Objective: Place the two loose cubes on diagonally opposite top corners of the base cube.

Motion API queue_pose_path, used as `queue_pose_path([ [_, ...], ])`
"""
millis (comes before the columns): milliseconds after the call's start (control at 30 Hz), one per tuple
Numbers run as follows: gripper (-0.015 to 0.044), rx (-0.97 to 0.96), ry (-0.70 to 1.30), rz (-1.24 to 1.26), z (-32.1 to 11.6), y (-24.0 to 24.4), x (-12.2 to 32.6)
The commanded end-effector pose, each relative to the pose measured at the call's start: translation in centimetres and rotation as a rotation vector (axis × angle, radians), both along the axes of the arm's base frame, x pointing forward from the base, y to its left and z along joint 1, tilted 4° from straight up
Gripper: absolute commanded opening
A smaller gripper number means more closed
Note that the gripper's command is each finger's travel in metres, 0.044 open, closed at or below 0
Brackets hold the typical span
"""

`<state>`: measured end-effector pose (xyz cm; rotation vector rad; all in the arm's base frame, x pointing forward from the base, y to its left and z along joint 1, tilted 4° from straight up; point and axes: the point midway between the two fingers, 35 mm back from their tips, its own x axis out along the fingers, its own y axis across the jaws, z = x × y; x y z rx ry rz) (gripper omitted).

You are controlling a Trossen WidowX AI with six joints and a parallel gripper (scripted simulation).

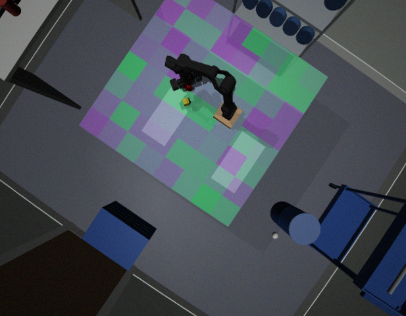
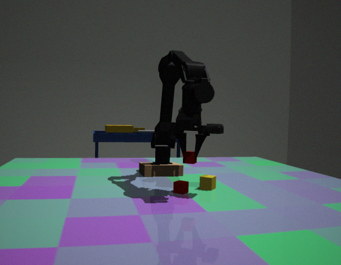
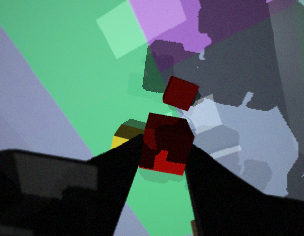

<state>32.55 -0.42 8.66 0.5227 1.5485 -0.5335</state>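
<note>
My gripper (image 2: pixel 189 154) (image 3: pixel 164 143) is shut on a red cube (image 2: pixel 189 158) (image 3: pixel 167 140) and holds it well above the mat. The second red cube (image 2: pixel 181 187) (image 3: pixel 181 92) rests on the mat, beyond the held cube in the wrist view. The yellow cube (image 1: pixel 186 101) (image 2: pixel 207 182) (image 3: pixel 120 143) stands on the mat near that red cube, with nothing on top; the left finger partly hides it in the wrist view. The top view shows a patch of red beside the gripper, but I cannot tell which red cube it is.
The arm stands on a wooden block (image 1: pixel 231 123) (image 2: pixel 175 170) near the cubes. The patchwork mat (image 1: pixel 131 66) (image 2: pixel 107 231) lies under everything. A blue trolley (image 1: pixel 345 217), a blue cylinder (image 1: pixel 304 228) and a blue box (image 1: pixel 116 237) stand away from the cubes.
</note>
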Motion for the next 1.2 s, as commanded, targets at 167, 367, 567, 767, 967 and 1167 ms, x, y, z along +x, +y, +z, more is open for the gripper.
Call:
queue_pose_path([
  [167,0.0105,-0.003,0.003,-0.226,-0.4,2.4,-0.4],
  [367,0.0105,-0.009,0.006,-0.387,-0.6,3.9,-0.7],
  [567,0.0105,-0.015,0.009,-0.547,-0.9,5.5,-1.0],
  [767,0.0105,-0.021,0.013,-0.707,-1.1,7.0,-1.5],
  [967,0.0105,-0.028,0.017,-0.868,-1.4,8.5,-2.0],
  [1167,0.0105,-0.03,0.019,-0.934,-1.5,9.1,-2.2],
])
